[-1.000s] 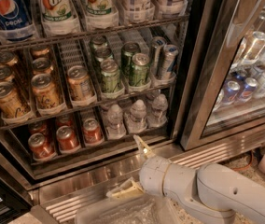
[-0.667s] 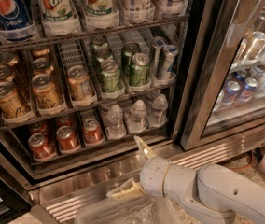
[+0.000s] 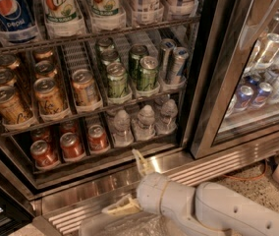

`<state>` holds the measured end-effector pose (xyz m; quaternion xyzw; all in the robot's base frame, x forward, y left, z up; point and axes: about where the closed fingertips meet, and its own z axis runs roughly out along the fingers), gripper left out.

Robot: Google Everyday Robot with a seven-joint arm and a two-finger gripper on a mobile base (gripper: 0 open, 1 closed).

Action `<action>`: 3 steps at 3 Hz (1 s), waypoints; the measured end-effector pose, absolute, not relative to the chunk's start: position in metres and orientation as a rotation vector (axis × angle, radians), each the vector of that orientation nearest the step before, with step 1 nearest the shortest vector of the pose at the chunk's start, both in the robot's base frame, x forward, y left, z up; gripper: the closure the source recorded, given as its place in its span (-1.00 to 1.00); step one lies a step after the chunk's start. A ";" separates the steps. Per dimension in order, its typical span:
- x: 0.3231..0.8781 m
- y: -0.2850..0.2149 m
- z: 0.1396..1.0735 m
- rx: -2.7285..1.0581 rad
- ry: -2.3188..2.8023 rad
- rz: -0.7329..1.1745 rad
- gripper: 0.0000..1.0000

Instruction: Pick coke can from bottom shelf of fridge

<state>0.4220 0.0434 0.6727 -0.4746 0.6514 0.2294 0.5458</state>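
The fridge [image 3: 213, 82] stands open, its dark wire racks full of drinks. On the bottom shelf [image 3: 105, 154] several red coke cans [image 3: 71, 145] stand in lanes at the left, with small clear water bottles [image 3: 144, 122] to their right. My gripper [image 3: 132, 183] is low in front of the fridge's steel base, below and right of the red cans and apart from them. Its two pale fingers [image 3: 140, 161] are spread wide, one pointing up, one to the left, and hold nothing.
Orange-gold cans [image 3: 48, 95] and green cans [image 3: 117, 80] fill the rack above. Large bottles [image 3: 58, 6] stand on the top rack. A second cooler's glass door [image 3: 262, 77] is at the right. The steel grille [image 3: 203, 163] runs under the shelf.
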 end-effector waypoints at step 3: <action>0.422 0.132 0.635 -1.080 1.501 0.607 -1.00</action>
